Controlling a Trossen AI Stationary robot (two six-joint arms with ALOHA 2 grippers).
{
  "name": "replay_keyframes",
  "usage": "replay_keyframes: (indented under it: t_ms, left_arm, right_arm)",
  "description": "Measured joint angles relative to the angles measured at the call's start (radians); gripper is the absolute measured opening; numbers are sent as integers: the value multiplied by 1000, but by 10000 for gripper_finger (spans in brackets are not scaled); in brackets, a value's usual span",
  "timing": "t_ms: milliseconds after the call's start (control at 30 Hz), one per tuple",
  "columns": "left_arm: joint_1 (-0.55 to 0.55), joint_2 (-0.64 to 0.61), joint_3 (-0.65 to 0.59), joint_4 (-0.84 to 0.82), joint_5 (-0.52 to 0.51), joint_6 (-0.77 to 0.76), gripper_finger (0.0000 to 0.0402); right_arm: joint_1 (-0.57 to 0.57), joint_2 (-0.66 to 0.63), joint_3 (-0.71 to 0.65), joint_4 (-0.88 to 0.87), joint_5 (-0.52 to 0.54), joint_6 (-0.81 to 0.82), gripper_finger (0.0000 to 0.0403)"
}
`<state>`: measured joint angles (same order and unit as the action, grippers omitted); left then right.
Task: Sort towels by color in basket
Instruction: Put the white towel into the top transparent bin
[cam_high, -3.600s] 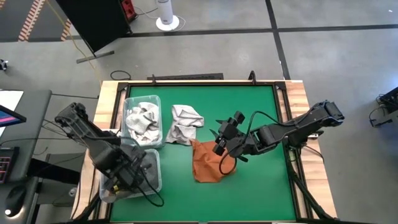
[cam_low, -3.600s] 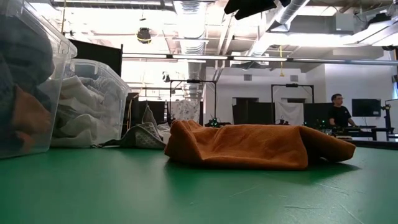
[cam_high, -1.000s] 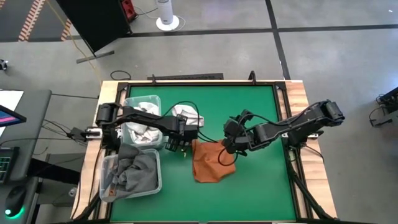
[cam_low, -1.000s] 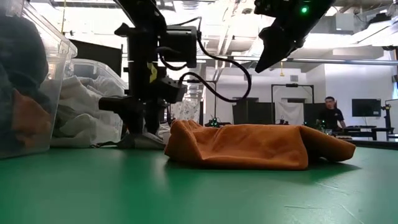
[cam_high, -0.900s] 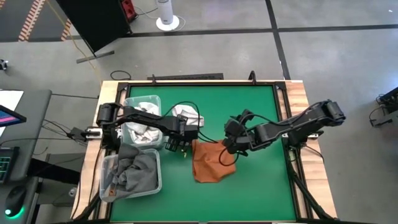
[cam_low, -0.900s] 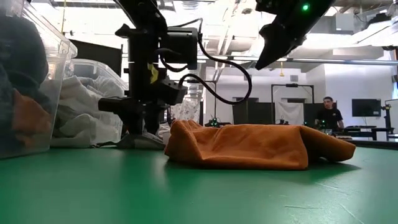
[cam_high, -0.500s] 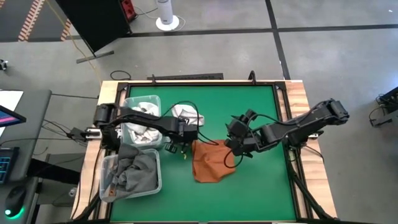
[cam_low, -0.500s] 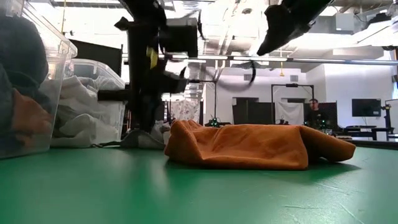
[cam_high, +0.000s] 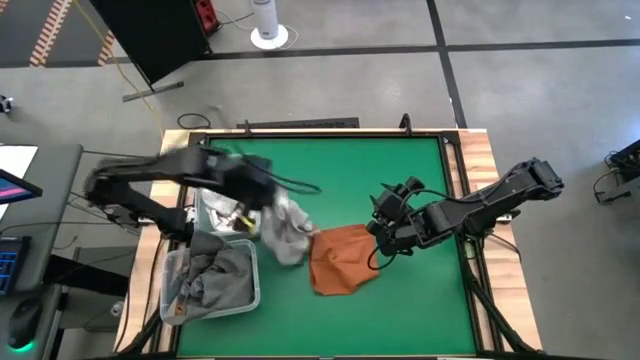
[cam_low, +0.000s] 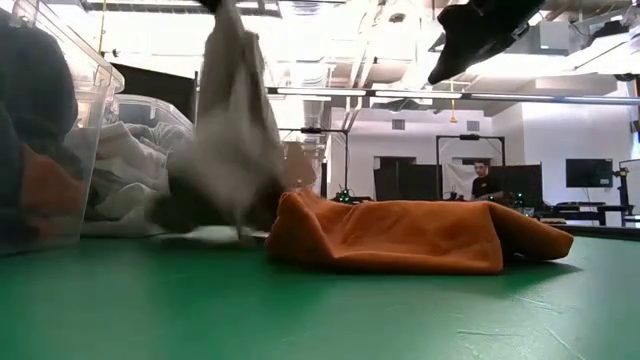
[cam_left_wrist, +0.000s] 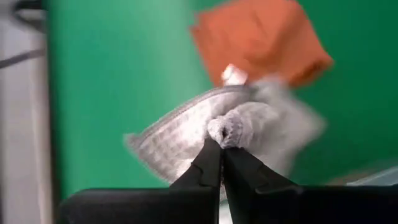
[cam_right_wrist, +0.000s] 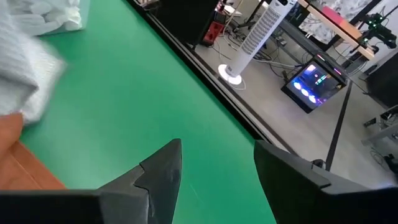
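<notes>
Item: soft white cloth with grey checks (cam_high: 283, 232), hanging from the left gripper (cam_left_wrist: 222, 144), whose fingers are pinched tight on a bunched fold of it. The cloth's lower end trails at the green desk (cam_high: 400, 170) surface; it appears motion-blurred.

Item: rust-orange soft cloth (cam_high: 338, 257), crumpled flat on the desk, just beside the hanging checked cloth and just below the right gripper (cam_high: 383, 222).

Right gripper: fingers spread apart, nothing between them, hovering above the orange cloth's edge.

Item: clear plastic bin (cam_high: 185, 305), beside the left gripper, containing dark grey cloth (cam_high: 222, 275) with some orange showing.

Item: second clear plastic bin (cam_low: 160, 130), beyond the first, containing white cloths (cam_low: 125, 170).

Background: a person (cam_low: 482, 180) standing far behind the desk.
</notes>
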<state>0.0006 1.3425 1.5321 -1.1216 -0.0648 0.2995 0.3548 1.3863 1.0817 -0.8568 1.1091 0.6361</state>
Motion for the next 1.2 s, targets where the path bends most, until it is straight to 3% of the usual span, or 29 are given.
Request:
replay_keyframes:
  t_ms: [200,267,400,533,733,967,1200]
  left_arm:
    - [1,-194,44,-99,-332,-225,1]
    - [1,-243,52,-135,-387,-308,1]
    - [1,-339,65,-154,-398,-423,1]
    - [1,-432,66,-74,-399,-428,1]
    - [1,-550,66,96,-396,-333,0]
    - [0,-645,67,260,-231,-187,0]
    - [0,-717,67,344,-225,-119,0]
  right_arm:
    - [-4,0,0,43,1,-11,234]
    - [-4,0,0,52,1,-13,234]
    - [-4,0,0,55,0,-13,234]
    - [-4,0,0,60,0,-14,234]
    - [-4,0,0,62,0,-15,234]
    - [-4,0,0,68,0,-16,234]
    - [-4,0,0,80,0,-16,234]
